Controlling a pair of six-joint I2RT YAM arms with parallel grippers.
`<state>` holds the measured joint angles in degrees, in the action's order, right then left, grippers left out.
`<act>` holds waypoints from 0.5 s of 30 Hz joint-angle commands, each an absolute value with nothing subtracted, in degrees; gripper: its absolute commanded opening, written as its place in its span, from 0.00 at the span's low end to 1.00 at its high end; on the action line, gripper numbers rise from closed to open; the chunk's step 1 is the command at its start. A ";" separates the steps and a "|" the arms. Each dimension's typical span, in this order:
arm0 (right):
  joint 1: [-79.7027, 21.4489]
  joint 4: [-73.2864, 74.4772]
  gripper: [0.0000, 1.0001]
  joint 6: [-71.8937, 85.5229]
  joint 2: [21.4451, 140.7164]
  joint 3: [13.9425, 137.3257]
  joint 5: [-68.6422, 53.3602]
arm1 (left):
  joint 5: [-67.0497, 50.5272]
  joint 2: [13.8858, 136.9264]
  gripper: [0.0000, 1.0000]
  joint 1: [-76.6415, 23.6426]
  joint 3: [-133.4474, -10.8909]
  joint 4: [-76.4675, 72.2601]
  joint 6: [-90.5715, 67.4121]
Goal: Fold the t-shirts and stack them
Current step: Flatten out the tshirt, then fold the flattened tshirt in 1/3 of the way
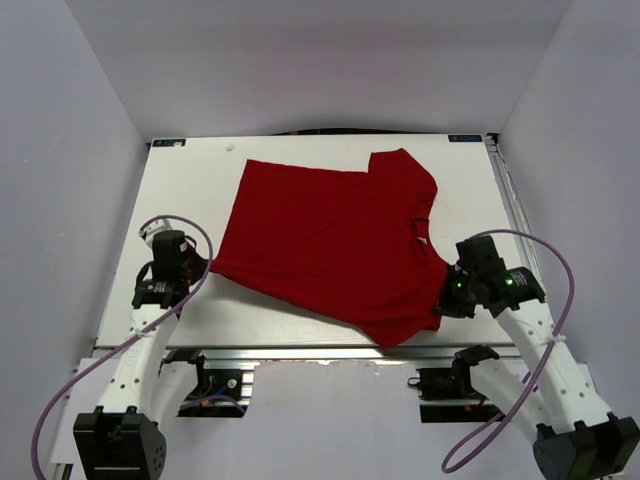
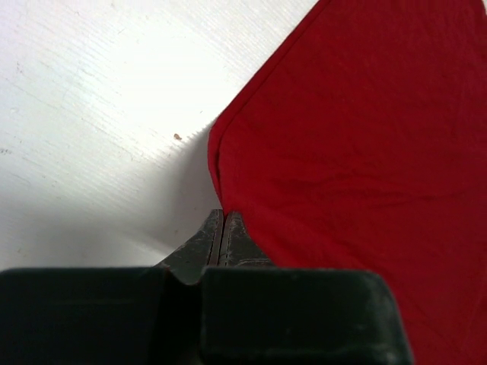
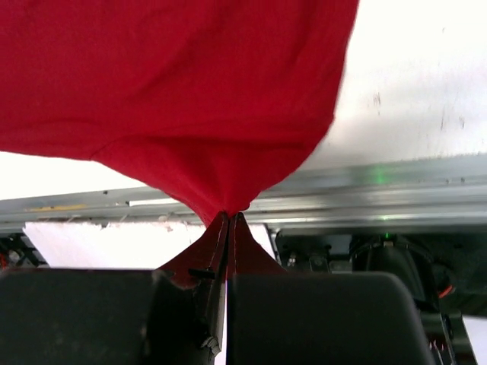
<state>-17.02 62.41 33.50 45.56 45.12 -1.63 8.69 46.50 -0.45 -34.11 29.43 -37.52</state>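
The red t-shirt [image 1: 330, 240] lies spread, a little turned, in the middle of the tabletop [image 1: 200, 170], with one corner over the tabletop's near edge. At the tabletop's near right, the right tool [image 3: 228, 217] is closed on a pinch of cloth, pulled to a peak. At the near left, the left tool [image 2: 223, 217] is closed against the hem corner (if cloth is really between, I cannot tell). I think a good fold needs both corners raised together, evenly, with the cloth tight.
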 commanded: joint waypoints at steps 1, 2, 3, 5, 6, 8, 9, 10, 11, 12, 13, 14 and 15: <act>-17.31 56.09 0.00 30.24 48.59 45.87 -0.18 | 10.46 46.66 0.00 -0.09 -35.41 25.16 -37.70; -17.23 54.07 0.00 29.02 52.43 47.79 -0.18 | 10.37 49.89 0.00 -0.09 -36.46 23.74 -37.53; -17.23 50.05 0.00 26.65 54.99 49.64 1.30 | 9.94 52.36 0.00 -0.09 -37.87 22.25 -37.18; -17.31 46.60 0.00 24.53 63.66 54.90 3.33 | 9.76 61.55 0.00 -0.09 -45.47 19.00 -36.57; -17.31 44.84 0.00 23.39 66.68 61.72 4.21 | 9.49 64.83 0.00 -0.09 -48.83 18.38 -36.13; -17.31 41.85 0.00 20.75 75.00 69.66 6.06 | 8.53 71.25 0.00 -0.09 -60.13 17.93 -35.25; -17.23 40.88 0.00 19.70 77.67 77.61 6.76 | 7.92 77.20 0.00 -0.09 -64.21 18.36 -34.64; -17.31 39.91 0.00 18.30 80.13 81.70 7.38 | 7.13 80.04 0.00 -0.09 -68.25 19.33 -34.11; -17.23 39.64 0.00 17.41 84.85 85.83 7.90 | 6.86 82.77 0.00 -0.09 -76.47 20.03 -33.75; -17.14 39.55 0.00 16.62 87.08 94.31 8.43 | 6.59 87.40 0.00 -0.09 -80.29 20.74 -32.97; -17.05 39.72 0.00 15.74 89.19 99.09 8.70 | 6.16 89.28 0.00 -0.09 -83.73 21.70 -32.79; -17.05 41.38 0.00 14.17 93.47 103.93 8.70 | 5.89 91.04 0.00 -0.09 -87.24 22.40 -32.52; -17.14 42.35 0.00 13.72 95.34 108.85 8.61 | 5.71 92.53 0.00 -0.09 -93.80 23.20 -31.82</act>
<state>-17.06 44.29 18.72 91.83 97.67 6.07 6.79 90.91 -0.45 -82.74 22.63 -34.22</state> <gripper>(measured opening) 0.008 0.010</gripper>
